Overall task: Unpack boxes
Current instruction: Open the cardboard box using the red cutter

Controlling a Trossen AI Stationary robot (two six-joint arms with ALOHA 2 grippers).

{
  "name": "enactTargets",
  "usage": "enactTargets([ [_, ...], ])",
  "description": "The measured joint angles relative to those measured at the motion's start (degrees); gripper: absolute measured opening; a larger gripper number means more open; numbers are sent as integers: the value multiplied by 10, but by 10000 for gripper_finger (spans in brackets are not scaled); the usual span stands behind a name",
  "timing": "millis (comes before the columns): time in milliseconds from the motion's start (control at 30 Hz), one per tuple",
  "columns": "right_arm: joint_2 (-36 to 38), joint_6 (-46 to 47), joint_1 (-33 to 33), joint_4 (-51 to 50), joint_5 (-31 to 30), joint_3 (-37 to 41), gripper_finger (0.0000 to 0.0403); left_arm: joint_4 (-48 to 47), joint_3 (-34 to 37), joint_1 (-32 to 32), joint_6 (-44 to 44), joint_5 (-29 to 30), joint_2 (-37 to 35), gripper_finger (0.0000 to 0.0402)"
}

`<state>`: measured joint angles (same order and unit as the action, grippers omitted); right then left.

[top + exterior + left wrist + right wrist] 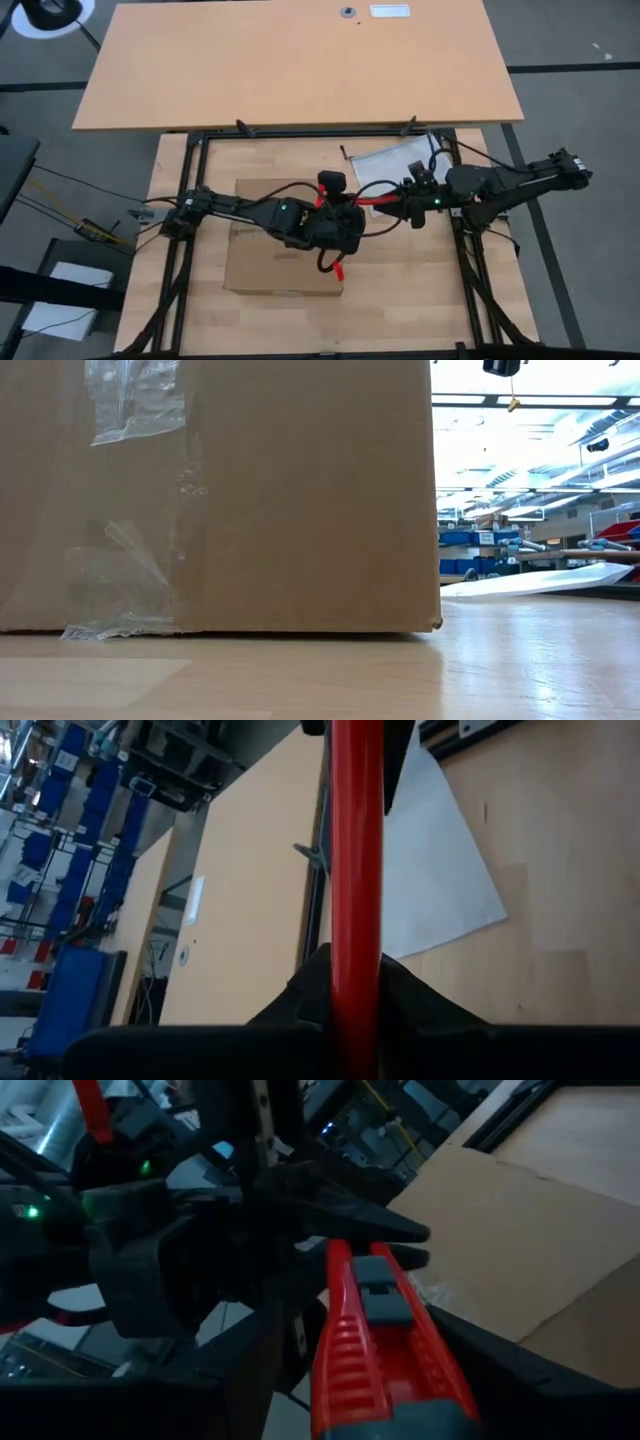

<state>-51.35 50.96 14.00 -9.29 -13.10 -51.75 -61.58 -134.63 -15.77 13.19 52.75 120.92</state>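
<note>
The brown cardboard box (275,255) rests on its base on the wooden table (400,300). Its flaps lie shut, and clear tape (130,405) shows on its side. Above the box's right edge a red box cutter (378,199) hangs about level between the two arms. My left gripper (352,208) comes in from the table's left and is shut on the cutter's left end. My right gripper (402,200) comes in from the right and is open. Its fingers stand on either side of the cutter's handle (375,1350), which has a grey slider. My left gripper pinches the cutter's end away from the right arm (340,1252) between its two fingers (395,1230). The red body (355,870) runs on out from between them. The cutter is lifted clear of the box and the table. My right gripper's fingers flank the handle; whether they touch it, I cannot tell.
A clear, whitish flat bag (392,160) lies on the table at the back right, behind the right arm. A black frame (190,200) runs around the work area, and a second tabletop (300,60) stands beyond it. Bare wood lies to the right of the box.
</note>
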Motion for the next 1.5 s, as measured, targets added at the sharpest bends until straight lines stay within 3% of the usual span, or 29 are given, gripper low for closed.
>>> enactTargets([
  [300, -2, -2, -7, 7, -2, 0, 260, 22, 0, 0, -1, -13, 0, 41],
  [900, -28, 35, -7, 47, 1, 0, 237, 30, 0, 3, -20, -21, 0, 41],
  [1500, -29, 15, -6, 29, 5, -1, 181, 31, 0, 7, -22, -23, 0, 41],
])
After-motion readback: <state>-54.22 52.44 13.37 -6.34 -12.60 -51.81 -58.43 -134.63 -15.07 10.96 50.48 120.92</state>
